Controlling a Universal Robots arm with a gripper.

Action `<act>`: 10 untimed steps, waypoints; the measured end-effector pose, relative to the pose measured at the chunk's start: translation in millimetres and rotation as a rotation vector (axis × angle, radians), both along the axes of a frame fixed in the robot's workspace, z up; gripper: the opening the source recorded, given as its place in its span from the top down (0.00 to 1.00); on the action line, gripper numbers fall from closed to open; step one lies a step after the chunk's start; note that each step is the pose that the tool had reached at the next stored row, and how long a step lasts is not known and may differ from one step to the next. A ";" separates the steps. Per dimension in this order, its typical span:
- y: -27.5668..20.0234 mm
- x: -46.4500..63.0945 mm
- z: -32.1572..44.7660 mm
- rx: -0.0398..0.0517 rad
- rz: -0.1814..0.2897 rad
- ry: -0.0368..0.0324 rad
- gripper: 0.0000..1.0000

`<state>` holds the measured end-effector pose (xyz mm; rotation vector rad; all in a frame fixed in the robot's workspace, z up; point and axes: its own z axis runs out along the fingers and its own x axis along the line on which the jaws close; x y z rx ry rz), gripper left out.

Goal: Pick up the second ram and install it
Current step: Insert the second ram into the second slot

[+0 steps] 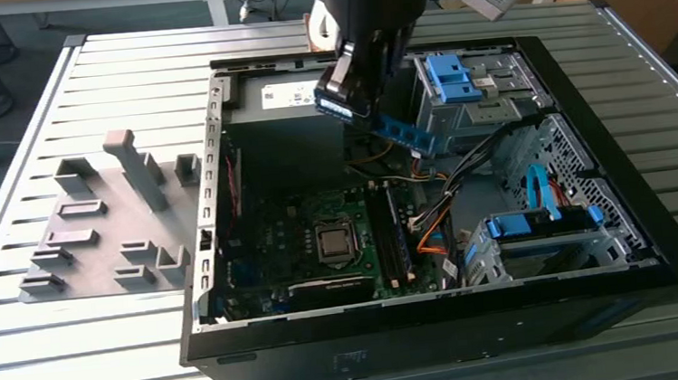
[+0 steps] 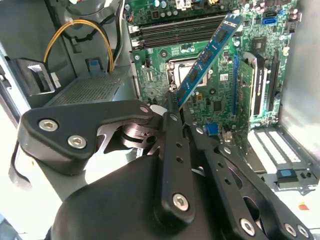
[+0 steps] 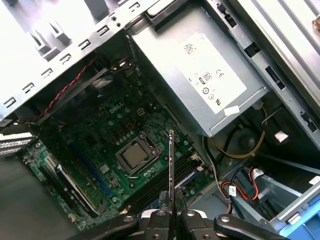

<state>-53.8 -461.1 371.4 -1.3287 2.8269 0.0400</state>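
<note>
Grey plastic holder blocks (image 1: 105, 222) sit at the exterior view's left on the slatted metal table (image 1: 73, 356), well apart from your work. Moving right, you come to the open computer case (image 1: 447, 327), lying on its side with the motherboard (image 1: 319, 246) exposed and the processor socket (image 1: 335, 241) near its middle. Above the case's upper half hangs your gripper (image 1: 372, 115), and its fingers (image 2: 172, 150) are pinched together on the middle of the second ram (image 1: 407, 136). The stick juts from the fingertips out over the board, held clear of it and touching nothing else.

In the second wrist view the second ram (image 2: 207, 57) runs slantwise away from the gripper (image 2: 175, 107), its long axis reaching toward the memory slots (image 2: 180, 35), its flat blue-green face with black chips turned to that camera. In the first wrist view you see it edge-on as a thin line (image 3: 171, 175) rising from the gripper (image 3: 171, 216), with one end over the board beside the processor socket (image 3: 136, 157) and the dark slots (image 3: 165, 185) below it.

Room is hemmed in: the power supply (image 3: 200, 75) stands just beside the slots on one side, and further to the exterior view's right the blue-tabbed drive cage (image 1: 458, 85) and loose cables (image 1: 438, 209) crowd in.
</note>
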 end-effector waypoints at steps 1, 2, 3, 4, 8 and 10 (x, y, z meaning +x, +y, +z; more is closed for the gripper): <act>0.0 0.0 0.0 0.0000 -0.008 0.0000 0.86; 0.0 0.0 -0.1 0.0000 -0.016 0.0000 0.86; 0.0 0.0 -0.1 -0.0001 -0.025 0.0000 0.86; 0.0 0.0 -0.2 -0.0001 -0.036 0.0000 0.86; 0.0 0.0 -0.5 -0.0002 -0.086 0.0000 0.86; 0.0 0.0 -0.6 -0.0002 -0.111 -0.0001 0.86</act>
